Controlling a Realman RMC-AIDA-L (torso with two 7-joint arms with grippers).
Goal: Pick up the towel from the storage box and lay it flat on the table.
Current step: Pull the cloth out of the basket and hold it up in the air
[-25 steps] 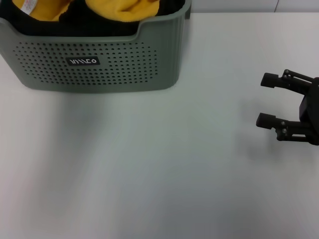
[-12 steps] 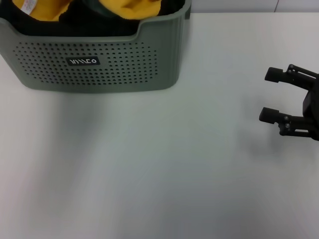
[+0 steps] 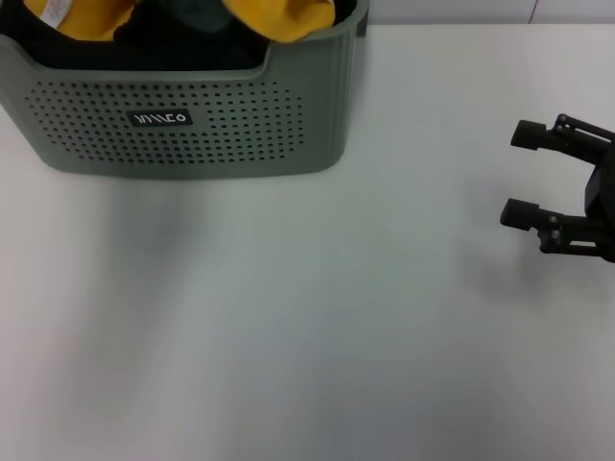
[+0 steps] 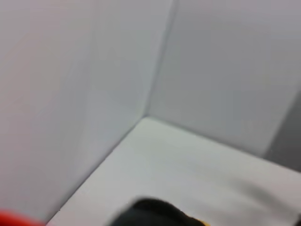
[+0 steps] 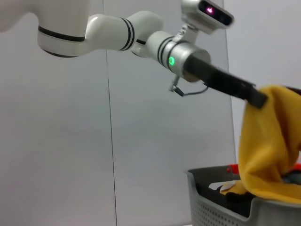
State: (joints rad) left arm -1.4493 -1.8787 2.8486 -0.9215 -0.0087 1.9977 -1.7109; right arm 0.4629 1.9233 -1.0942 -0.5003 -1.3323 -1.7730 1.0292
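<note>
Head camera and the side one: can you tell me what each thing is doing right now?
towel: hanging bunched from the left claw, partly lifted above the box.
storage box: upright on the table, other cloths inside.
table: white; no towel laid on it yet.
left claw: above the box, shut on the towel.
right claw: open, holding nothing, off to the right over the table.

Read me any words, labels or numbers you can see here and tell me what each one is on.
Black label on the front of the box: white lettering, too stylised to read with confidence.
White tag on the yellow cloth in the box: faint reddish marks, too small to read.
No other text: none on the table, the right gripper, or the left arm lifting the towel.
</note>
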